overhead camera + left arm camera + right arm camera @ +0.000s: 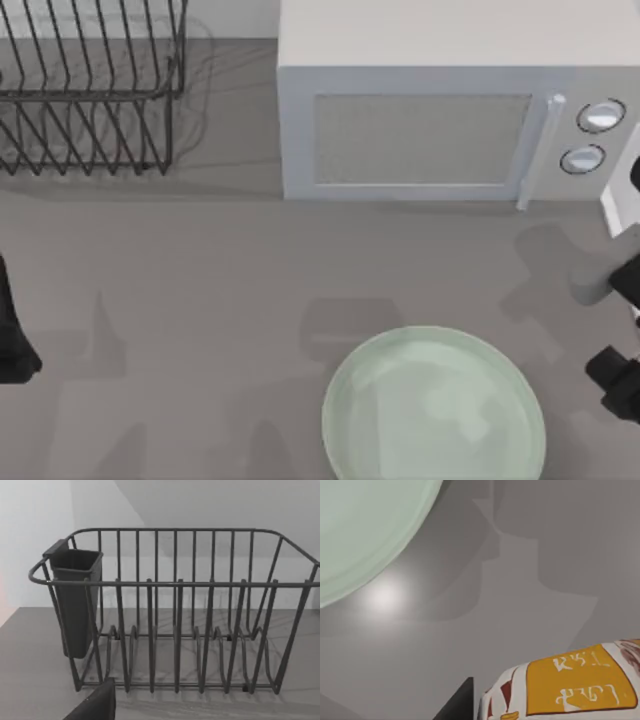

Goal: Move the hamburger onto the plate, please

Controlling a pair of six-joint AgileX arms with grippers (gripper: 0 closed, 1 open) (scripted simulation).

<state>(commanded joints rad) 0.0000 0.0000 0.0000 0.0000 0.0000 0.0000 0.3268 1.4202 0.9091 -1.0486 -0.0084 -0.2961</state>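
The hamburger (570,687), a white wrapped lump with an orange panel and brown marks, sits very close in the right wrist view. One dark finger (457,702) of my right gripper presses against its side, so the gripper is shut on it. The right gripper (615,380) is at the table's right edge, just right of the plate. The plate (345,400) is a large pale mint-green dish at the front centre, with nothing on it; its rim (415,527) also curves through the right wrist view. My left arm (12,340) is parked at the left edge.
A white microwave (420,120) with its door closed stands at the back, centre to right. At the back left stands a dark wire dish rack (90,90), which the left wrist view shows with a cutlery cup (75,605) hung on it. Bare grey table lies between them and the plate.
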